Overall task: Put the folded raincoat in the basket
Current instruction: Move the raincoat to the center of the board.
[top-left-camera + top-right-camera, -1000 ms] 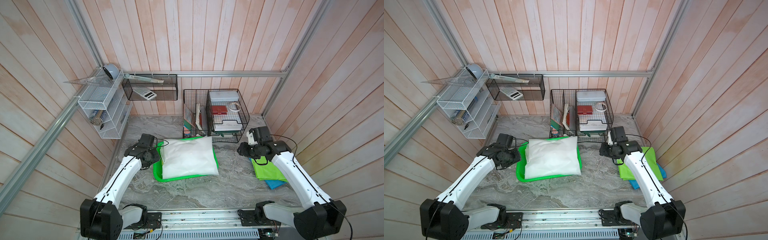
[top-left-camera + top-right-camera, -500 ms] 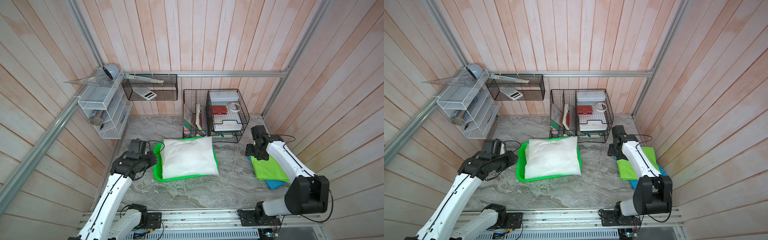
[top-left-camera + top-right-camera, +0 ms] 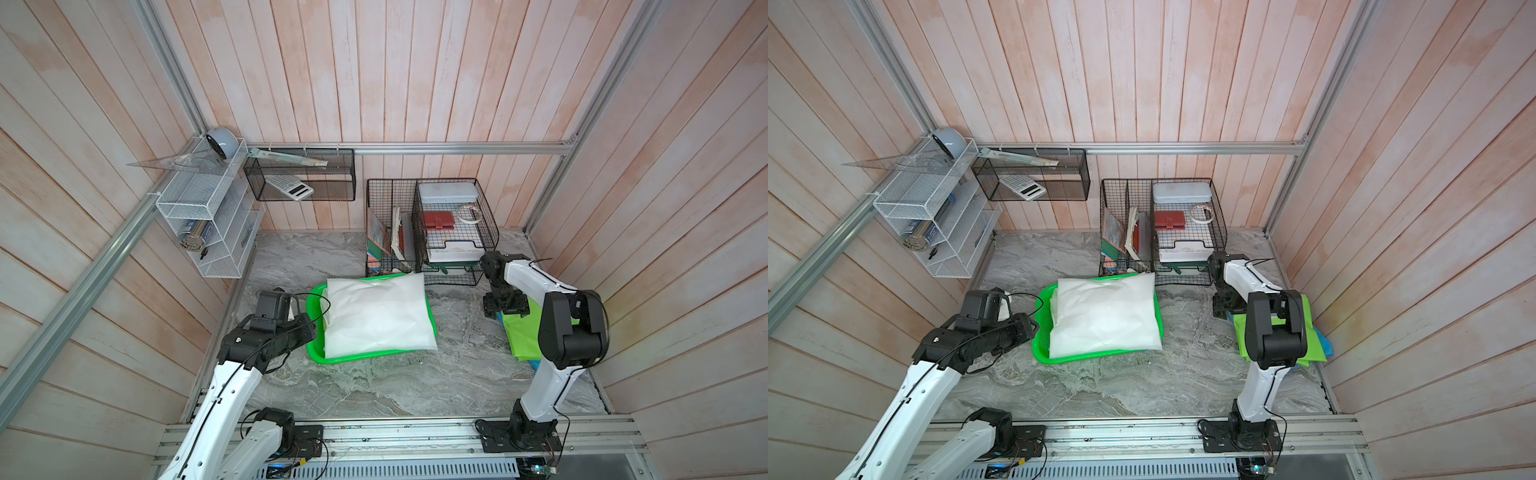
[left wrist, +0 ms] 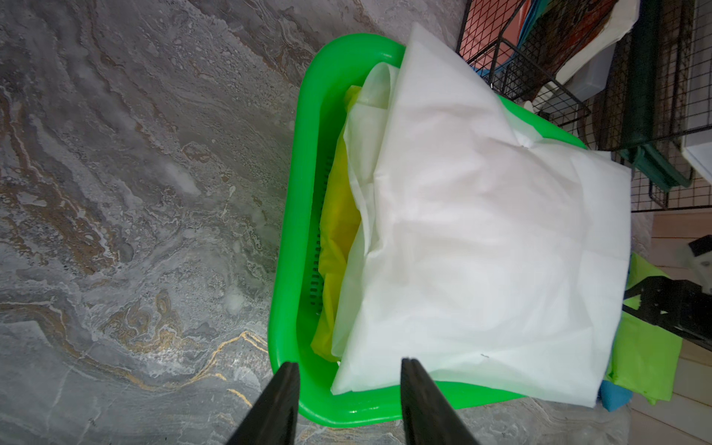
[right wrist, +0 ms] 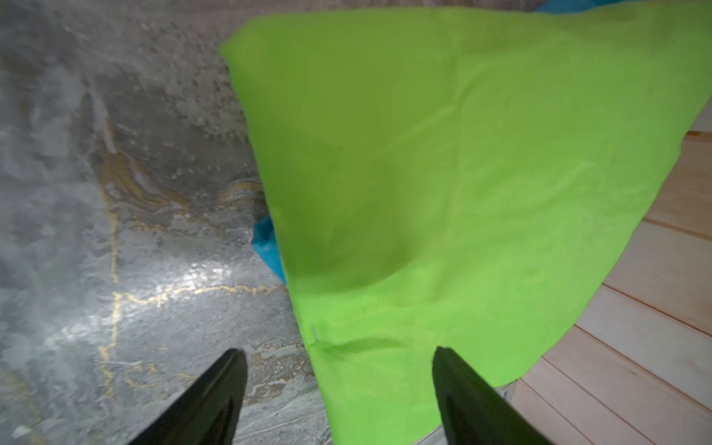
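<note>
Left hand has risen a little since a second ago, right hand has come down. Left hand (image 4: 348, 364) is hovering with a narrow empty gap over the near left rim of the bright green perforated plastic basket (image 4: 304, 192). White folded plastic raincoat (image 3: 378, 316) is lying in that basket, spilling over its right rim. Farther right, right hand (image 5: 339, 350) is gaping wide, gripping nothing, over a corner of a lime-green folded raincoat (image 5: 443, 173) on the grey marbled desk (image 3: 374, 386).

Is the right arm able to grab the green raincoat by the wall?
Probably yes: the right claw hangs open just above a corner of the green raincoat, nothing in between.
</note>
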Robot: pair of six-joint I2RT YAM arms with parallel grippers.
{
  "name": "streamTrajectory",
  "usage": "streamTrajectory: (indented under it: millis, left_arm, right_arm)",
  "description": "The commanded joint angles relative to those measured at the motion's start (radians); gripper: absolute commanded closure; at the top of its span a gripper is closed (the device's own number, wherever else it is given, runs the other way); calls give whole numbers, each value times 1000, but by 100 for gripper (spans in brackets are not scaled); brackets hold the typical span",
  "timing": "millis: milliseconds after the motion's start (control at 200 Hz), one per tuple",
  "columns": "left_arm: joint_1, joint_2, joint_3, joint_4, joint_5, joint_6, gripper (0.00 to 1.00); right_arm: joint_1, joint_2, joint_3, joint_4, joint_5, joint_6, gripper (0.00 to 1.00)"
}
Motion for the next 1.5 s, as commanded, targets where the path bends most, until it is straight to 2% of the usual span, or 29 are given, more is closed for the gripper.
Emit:
streamTrajectory:
  millis: [0,140,265,345,425,490,600,690,800,890,1000,1070,1105,1175,1220,1355,1495]
  left_arm:
    - [2,-6,-13,23,24,25,53]
    - [2,-10,-13,25,25,27,52]
    - [2,-15,-14,27,26,27,52]
    - [2,-14,-14,26,26,27,52]
    - [2,-14,-15,25,24,26,51]
    - [2,-13,-15,26,23,26,51]
    - [2,-1,-11,20,12,25,51]
    - [2,-3,-11,19,9,23,50]
    - [2,-11,-13,21,4,22,50]
    - [2,-7,-13,19,4,22,50]
    - [1,-3,-11,18,1,21,50]
    - [2,-3,-11,17,-2,21,50]
    - [2,-3,-11,17,-3,21,50]
    - [1,-2,-12,17,-2,21,50]
    - [2,0,-12,18,-2,20,50]
    - [2,5,-11,16,-2,20,50]
    - [2,8,-11,15,-4,20,50]
  right_arm:
    - [2,17,-30,0,71,-30,18]
    - [-1,39,-53,35,55,-47,22]
    - [-4,62,-40,24,15,-53,37]
    - [-4,36,-49,29,-24,-52,43]
    - [-4,-13,-73,47,-72,-53,54]
    - [-4,-43,-90,52,-87,-51,69]
    - [-4,-78,-104,48,-125,-45,86]
    - [-4,-103,-114,49,-134,-42,95]
    - [-4,-132,-117,44,-154,-37,100]
    - [-1,-171,-123,41,-191,-25,100]
    - [20,-234,-153,58,-308,0,100]
    - [44,-262,-170,59,-290,7,100]
    - [50,-266,-174,58,-252,3,90]
    - [39,-252,-176,52,-153,7,62]
    - [30,-226,-166,36,-101,10,53]
    - [30,-127,-139,23,-10,10,44]
    - [30,-30,-105,19,62,-2,44]
